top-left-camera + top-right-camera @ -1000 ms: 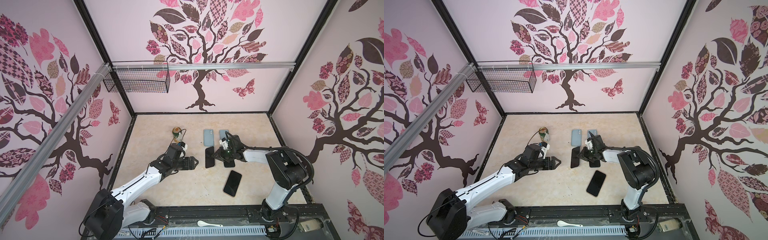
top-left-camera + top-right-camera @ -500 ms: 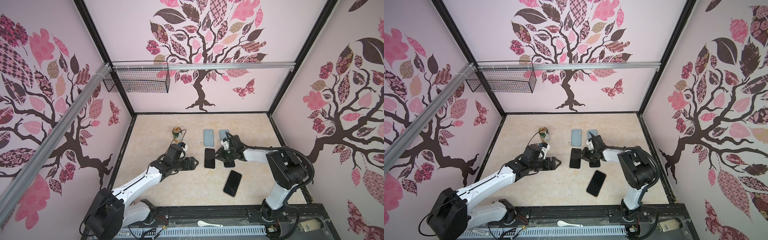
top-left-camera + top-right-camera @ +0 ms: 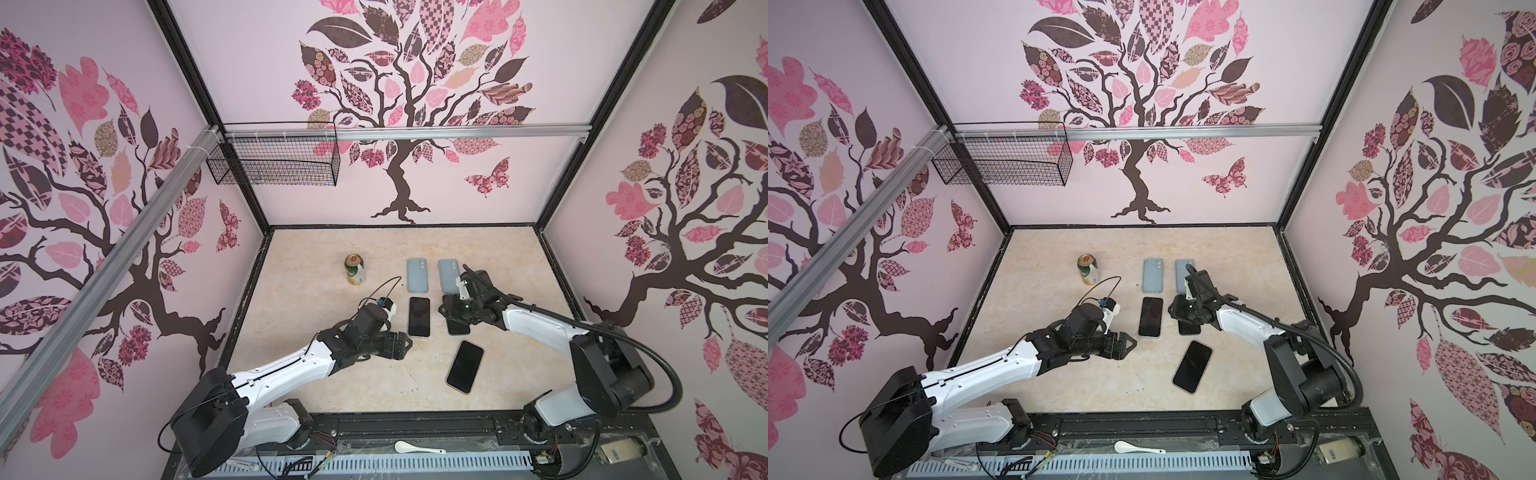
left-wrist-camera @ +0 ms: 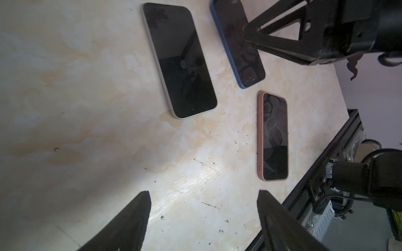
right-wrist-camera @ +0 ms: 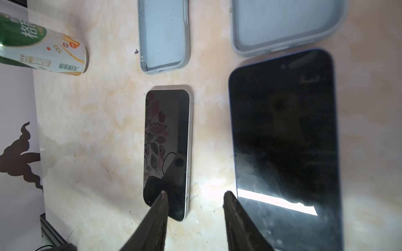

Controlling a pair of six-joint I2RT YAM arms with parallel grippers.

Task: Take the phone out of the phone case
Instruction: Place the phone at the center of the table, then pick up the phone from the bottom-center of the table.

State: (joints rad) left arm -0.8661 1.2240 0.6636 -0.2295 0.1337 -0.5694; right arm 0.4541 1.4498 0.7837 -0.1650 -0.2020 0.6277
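Note:
A phone in a pink phone case (image 3: 465, 366) (image 3: 1192, 366) (image 4: 273, 137) lies screen up near the table's front, touched by nothing. My left gripper (image 3: 405, 345) (image 3: 1129, 344) (image 4: 204, 192) hovers open to its left, over bare table. My right gripper (image 3: 446, 309) (image 3: 1173, 309) (image 5: 195, 192) is open and empty, low over the gap between a silver-edged bare phone (image 3: 419, 316) (image 5: 167, 141) and a blue-edged bare phone (image 3: 458, 326) (image 5: 282, 141). The right arm hides part of the blue-edged phone in both top views.
Two empty light blue cases (image 3: 417, 275) (image 3: 449, 274) lie behind the bare phones. A drink can (image 3: 354, 269) stands at the back left. A wire basket (image 3: 274, 166) hangs on the back wall. A white spoon (image 3: 417, 446) lies on the front rail.
The silver-edged phone stood tilted on its edge a second ago and now lies flat. My right gripper's jaws have widened. The left arm has moved.

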